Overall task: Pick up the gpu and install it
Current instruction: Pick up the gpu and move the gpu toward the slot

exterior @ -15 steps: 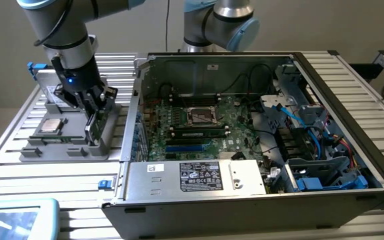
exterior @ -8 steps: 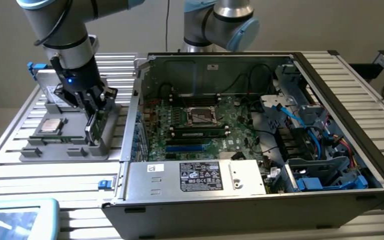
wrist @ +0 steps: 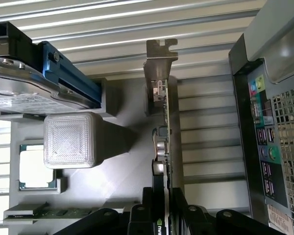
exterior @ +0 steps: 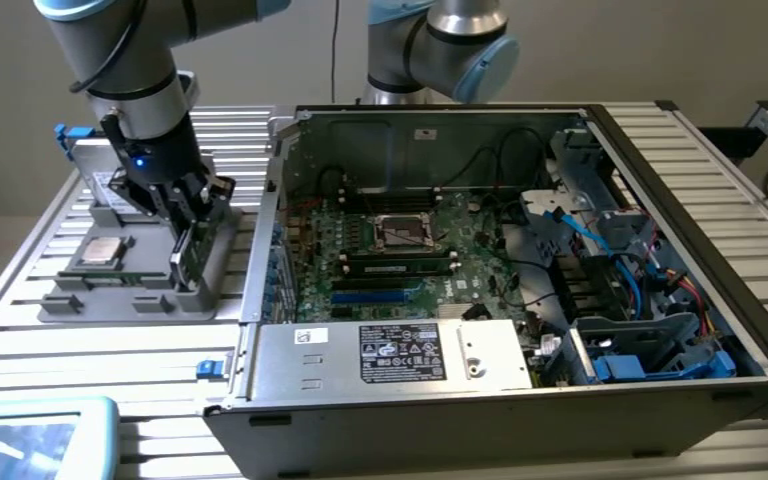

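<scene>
The pincer (exterior: 187,228) hangs straight down over the grey holder (exterior: 131,300), which lies on the slatted desk (exterior: 37,345) at about nine o'clock from the open computer case (exterior: 704,190) in the exterior view. Its black fingers (wrist: 183,210) are drawn in to a narrow gap and press against both faces of the gpu (exterior: 185,262), so it has hold of the card near one end. The gpu stands on its long edge, upright in a slot at the holder's three o'clock side, close to the wall of the case but not touching it. In the wrist view the card is seen edge-on, with its slim metal bracket (wrist: 159,58) at the end far from the fingers. In the exterior view, a square silver CPU chip (exterior: 101,250) sits in the holder at nine o'clock from the gpu, and a silver hard drive (exterior: 97,185) in a blue carrier stands at about eleven o'clock from it. Inside the case, the green motherboard (exterior: 398,215) lies flat, and a power supply (exterior: 398,352) with a white label sits at six o'clock from the board.
</scene>
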Motion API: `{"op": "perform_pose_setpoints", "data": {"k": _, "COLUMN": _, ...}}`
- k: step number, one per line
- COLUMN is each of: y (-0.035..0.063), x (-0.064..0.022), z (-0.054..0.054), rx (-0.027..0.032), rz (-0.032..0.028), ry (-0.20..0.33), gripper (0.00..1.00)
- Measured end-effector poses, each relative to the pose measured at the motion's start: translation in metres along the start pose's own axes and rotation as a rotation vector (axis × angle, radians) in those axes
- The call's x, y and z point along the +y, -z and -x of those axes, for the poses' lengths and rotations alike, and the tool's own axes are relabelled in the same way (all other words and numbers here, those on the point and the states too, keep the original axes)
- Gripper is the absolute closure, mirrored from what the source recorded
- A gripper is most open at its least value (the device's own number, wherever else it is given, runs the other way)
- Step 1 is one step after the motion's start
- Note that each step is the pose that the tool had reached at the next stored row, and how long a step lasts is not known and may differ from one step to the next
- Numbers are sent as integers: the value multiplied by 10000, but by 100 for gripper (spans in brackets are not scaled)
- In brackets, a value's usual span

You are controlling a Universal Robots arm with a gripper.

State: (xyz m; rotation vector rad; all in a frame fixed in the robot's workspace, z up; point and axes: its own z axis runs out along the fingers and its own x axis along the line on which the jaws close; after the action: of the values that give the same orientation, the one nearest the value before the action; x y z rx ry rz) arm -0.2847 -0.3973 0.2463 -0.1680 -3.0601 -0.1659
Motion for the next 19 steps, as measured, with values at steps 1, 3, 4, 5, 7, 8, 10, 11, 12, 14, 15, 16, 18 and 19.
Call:
{"op": "perform_pose_setpoints", "data": {"k": 1, "y": 0, "x": 0, "z": 0, "rx": 1, "rz": 0, "ry": -3, "gripper": 72}}
{"op": "perform_pose_setpoints", "data": {"k": 3, "y": -1, "x": 0, "z": 1, "rx": 1, "rz": 2, "ry": -7, "gripper": 72}}
{"op": "perform_pose_setpoints", "data": {"k": 4, "y": -1, "x": 0, "z": 1, "rx": 1, "rz": 3, "ry": -7, "gripper": 72}}
{"op": "perform_pose_setpoints", "data": {"k": 5, "y": -1, "x": -1, "z": 1, "rx": 1, "rz": 3, "ry": -7, "gripper": 72}}
{"op": "perform_pose_setpoints", "data": {"k": 7, "y": -1, "x": -2, "z": 1, "rx": 3, "rz": 4, "ry": -7, "gripper": 72}}
{"op": "perform_pose_setpoints", "data": {"k": 8, "y": 0, "x": -3, "z": 0, "rx": 5, "rz": 1, "ry": -7, "gripper": 72}}
{"op": "perform_pose_setpoints", "data": {"k": 10, "y": 32, "x": 1, "z": -3, "rx": 3, "rz": 3, "ry": -7, "gripper": 73}}
{"op": "perform_pose_setpoints", "data": {"k": 11, "y": 46, "x": 2, "z": -5, "rx": 4, "rz": 3, "ry": -7, "gripper": 73}}
{"op": "perform_pose_setpoints", "data": {"k": 12, "y": 55, "x": 3, "z": -6, "rx": 4, "rz": 2, "ry": -7, "gripper": 73}}
{"op": "perform_pose_setpoints", "data": {"k": 14, "y": 68, "x": 4, "z": -7, "rx": 3, "rz": 4, "ry": -7, "gripper": 73}}
{"op": "perform_pose_setpoints", "data": {"k": 15, "y": 73, "x": 4, "z": -8, "rx": 3, "rz": 4, "ry": -8, "gripper": 73}}
{"op": "perform_pose_setpoints", "data": {"k": 16, "y": 75, "x": 1, "z": -7, "rx": 3, "rz": 4, "ry": -7, "gripper": 73}}
{"op": "perform_pose_setpoints", "data": {"k": 18, "y": 76, "x": -2, "z": -7, "rx": 3, "rz": 5, "ry": -8, "gripper": 73}}
{"op": "perform_pose_setpoints", "data": {"k": 19, "y": 76, "x": -3, "z": -6, "rx": 3, "rz": 5, "ry": -8, "gripper": 73}}
